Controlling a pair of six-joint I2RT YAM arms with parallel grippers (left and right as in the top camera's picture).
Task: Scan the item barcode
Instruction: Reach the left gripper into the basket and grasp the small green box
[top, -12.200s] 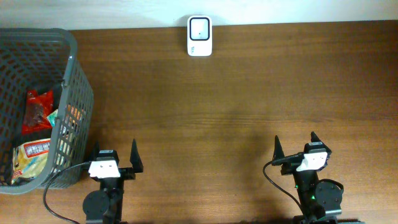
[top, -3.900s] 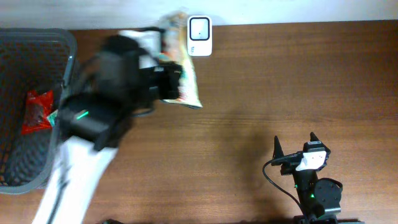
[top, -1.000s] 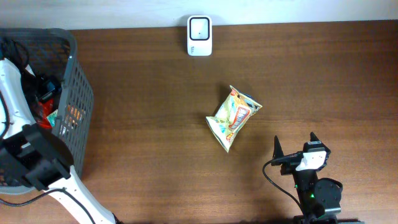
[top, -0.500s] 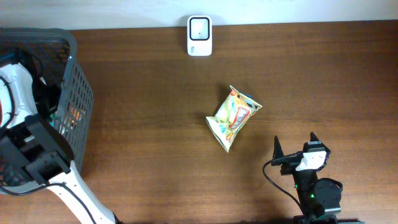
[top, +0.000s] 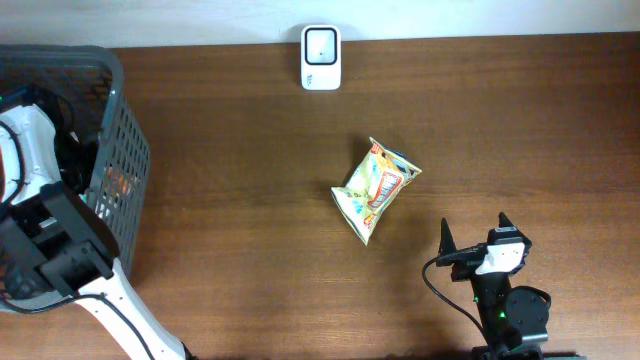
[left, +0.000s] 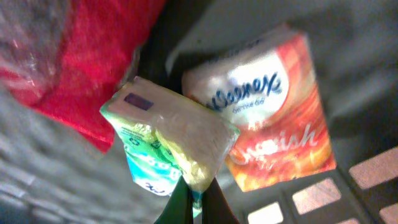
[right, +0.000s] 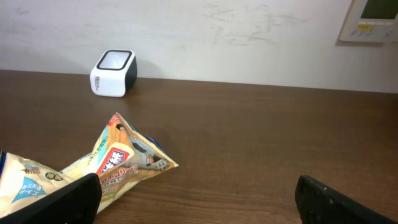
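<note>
— What did the overhead show?
— The left arm (top: 28, 135) reached down into the grey basket (top: 128, 150) at the left edge of the table (top: 250, 280), and its claw was hidden there. A yellow snack bag (top: 375, 190) lay between the white scanner (top: 321, 45) and the right gripper (top: 474, 228), apart from both. That claw stood spread wide, holding nothing.
— And the left wrist?
— The left gripper (left: 191, 199) was pinched tight on the lower corner of a green-and-cream packet (left: 174, 137). The packet lay inside the basket against a Kleenex pack (left: 267, 118), with a red bag (left: 74, 56) beside it.
— Right wrist?
— Its fingers (right: 53, 202) were set wide and empty. The snack bag lay near in front, and the scanner stood upright by the wall (right: 217, 37).
</note>
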